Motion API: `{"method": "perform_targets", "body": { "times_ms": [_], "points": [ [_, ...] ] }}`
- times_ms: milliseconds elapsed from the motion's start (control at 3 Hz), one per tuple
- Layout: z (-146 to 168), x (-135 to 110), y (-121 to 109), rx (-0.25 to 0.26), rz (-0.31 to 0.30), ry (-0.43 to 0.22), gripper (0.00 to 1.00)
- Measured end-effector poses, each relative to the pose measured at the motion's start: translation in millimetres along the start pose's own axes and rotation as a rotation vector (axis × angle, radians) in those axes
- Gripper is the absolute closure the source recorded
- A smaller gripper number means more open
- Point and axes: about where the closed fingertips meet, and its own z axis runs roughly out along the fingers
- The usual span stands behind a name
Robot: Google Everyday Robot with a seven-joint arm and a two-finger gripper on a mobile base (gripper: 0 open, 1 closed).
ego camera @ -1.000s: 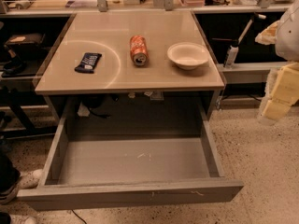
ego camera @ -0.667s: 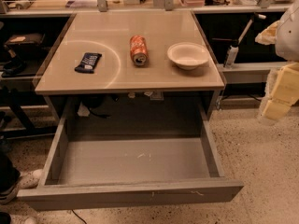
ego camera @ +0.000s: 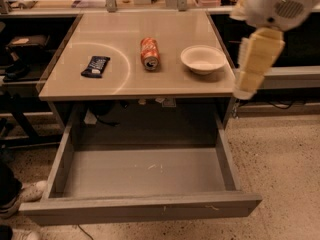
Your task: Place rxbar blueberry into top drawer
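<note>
Gripper (ego camera: 246,86) has swung leftward, now beside the tabletop (ego camera: 175,81) right edge, grip open, rxbar blueberry (ego camera: 95,66) well apart to its left, long axis diagonal.

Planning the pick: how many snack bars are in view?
1. The rxbar blueberry lies left on the tabletop, beside the soda can; the top drawer holds none. The claw hangs beyond the tabletop's right edge.

One camera looks steeply down from in front of the open top drawer (ego camera: 145,176), toward the tabletop (ego camera: 175,29) behind. The gripper (ego camera: 246,86), perhaps nearest the lens, hangs upper right.
</note>
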Motion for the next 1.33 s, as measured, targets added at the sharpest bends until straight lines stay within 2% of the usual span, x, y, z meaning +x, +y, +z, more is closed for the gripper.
{"method": "perform_targets", "body": {
  "times_ms": [333,667,1000,1333],
  "points": [
    [-3.4,-13.6,-4.9,0.021,-0.021,-0.020,0.00],
    [2.7,-21.0,-9.6,0.035,-0.012,-0.052,0.00],
    [16.9,-40.8,-31.5,0.021,-0.002,-0.082,0.00],
    [27.9,-82.3,-74.1,0.007,-0.031,-0.111,0.00]
  ]
}}
